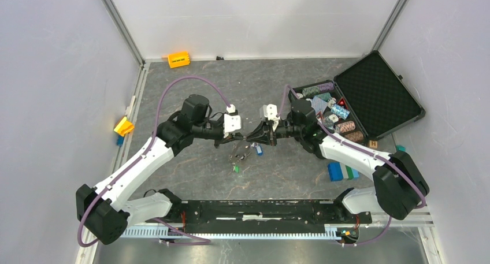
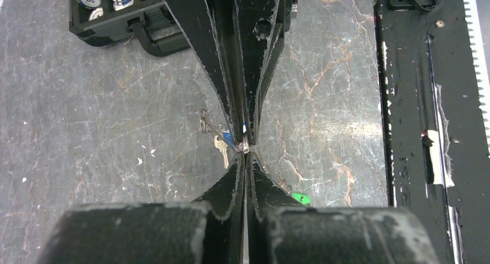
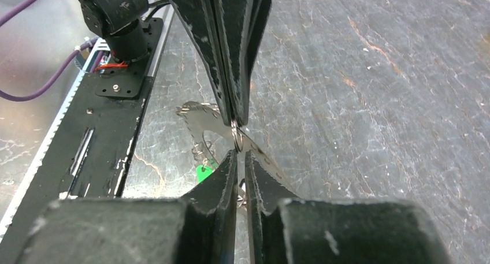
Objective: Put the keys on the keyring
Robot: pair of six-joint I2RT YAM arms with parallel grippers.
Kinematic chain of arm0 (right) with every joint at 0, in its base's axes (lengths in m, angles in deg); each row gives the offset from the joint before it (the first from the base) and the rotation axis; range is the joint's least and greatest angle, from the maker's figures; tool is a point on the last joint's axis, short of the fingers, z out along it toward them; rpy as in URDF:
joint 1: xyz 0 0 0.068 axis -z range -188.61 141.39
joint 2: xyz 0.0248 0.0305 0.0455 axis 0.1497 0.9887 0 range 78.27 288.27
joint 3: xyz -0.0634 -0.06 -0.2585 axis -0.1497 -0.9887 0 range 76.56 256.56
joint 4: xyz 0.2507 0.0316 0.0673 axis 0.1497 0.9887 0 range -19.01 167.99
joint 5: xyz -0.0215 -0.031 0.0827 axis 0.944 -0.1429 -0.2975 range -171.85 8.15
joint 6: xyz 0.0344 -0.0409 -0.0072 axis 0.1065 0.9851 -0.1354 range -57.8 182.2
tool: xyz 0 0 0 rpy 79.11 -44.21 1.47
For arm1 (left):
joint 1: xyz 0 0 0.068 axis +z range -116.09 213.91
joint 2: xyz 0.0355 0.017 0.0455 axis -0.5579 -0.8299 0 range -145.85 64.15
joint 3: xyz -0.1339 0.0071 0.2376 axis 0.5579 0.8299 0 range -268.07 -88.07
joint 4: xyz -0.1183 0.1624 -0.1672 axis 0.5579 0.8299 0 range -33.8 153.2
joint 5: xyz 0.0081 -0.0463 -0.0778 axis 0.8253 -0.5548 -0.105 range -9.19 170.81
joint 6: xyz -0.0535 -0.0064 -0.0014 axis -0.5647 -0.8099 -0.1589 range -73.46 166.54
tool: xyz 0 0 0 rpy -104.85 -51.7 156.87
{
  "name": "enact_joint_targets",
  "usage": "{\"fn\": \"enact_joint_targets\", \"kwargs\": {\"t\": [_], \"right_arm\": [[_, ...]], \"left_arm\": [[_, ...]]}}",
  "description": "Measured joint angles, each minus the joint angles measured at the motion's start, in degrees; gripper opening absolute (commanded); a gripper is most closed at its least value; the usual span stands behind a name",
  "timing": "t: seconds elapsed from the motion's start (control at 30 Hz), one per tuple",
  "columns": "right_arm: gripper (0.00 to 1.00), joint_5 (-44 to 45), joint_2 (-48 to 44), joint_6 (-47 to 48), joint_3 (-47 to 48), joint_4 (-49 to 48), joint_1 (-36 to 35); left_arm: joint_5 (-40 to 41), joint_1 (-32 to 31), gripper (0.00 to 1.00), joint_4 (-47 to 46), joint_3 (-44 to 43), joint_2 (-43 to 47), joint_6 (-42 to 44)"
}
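- My left fingers [image 2: 244, 160] are clenched tight, tip against tip. In the right wrist view they seem to pinch the rim of the thin silvery-grey metal keyring with the jagged, gear-like outline [image 3: 199, 121].
- My right fingers [image 3: 235, 160] are parted by a narrow slit. Their points face the left fingers' points, almost touching.
- A small silver wire loop [image 3: 237, 138] sits right between the two sets of tips. I cannot tell whether either side grips it.
- The keyring slants out from the left tips towards the black base plate [image 3: 110, 142] on one side, and passes under my right fingers on the other.
- Just beside the meeting point is a small silver key with a blue oblong plastic tag [image 2: 226, 140]. I cannot tell whether it hangs or lies flat.
- A key with a bright green plastic tag [image 3: 203, 173] hangs above the dark grey marbled desk [image 3: 375, 102], below the keyring's toothed edge.
- Further out on my right, an open black hard case [image 1: 378, 96] holds stacks of round striped chips [image 1: 341, 111].
- Blue and green blocks [image 1: 341, 171] lie near my right arm.
- An orange block [image 1: 178, 59] lies at the far edge of the desk, and a yellow one [image 1: 123, 126] at the left edge.
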Motion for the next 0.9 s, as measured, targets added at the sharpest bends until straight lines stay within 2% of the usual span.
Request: {"fn": "enact_joint_targets", "kwargs": {"t": [0.3,0.6,0.73,0.9], "right_arm": [[0.28,1.27,0.96,1.20,0.94,3.56,-0.37],[0.29,0.31,0.96,3.63,1.79,5.97,-0.37],[0.32,-0.98,0.96,6.69,3.39,9.16,-0.37],[0.45,-0.94,0.94,12.74,6.99,15.10,-0.37]], "left_arm": [[6.14,-3.13,0.02,6.36,-5.46,-0.70,3.78],[15.43,-5.64,0.02,13.60,-9.11,-3.50,6.64],[15.74,-5.68,0.02,14.99,-9.20,-3.34,7.52],[13.35,-5.70,0.02,16.31,-9.20,-2.34,8.68]]}}
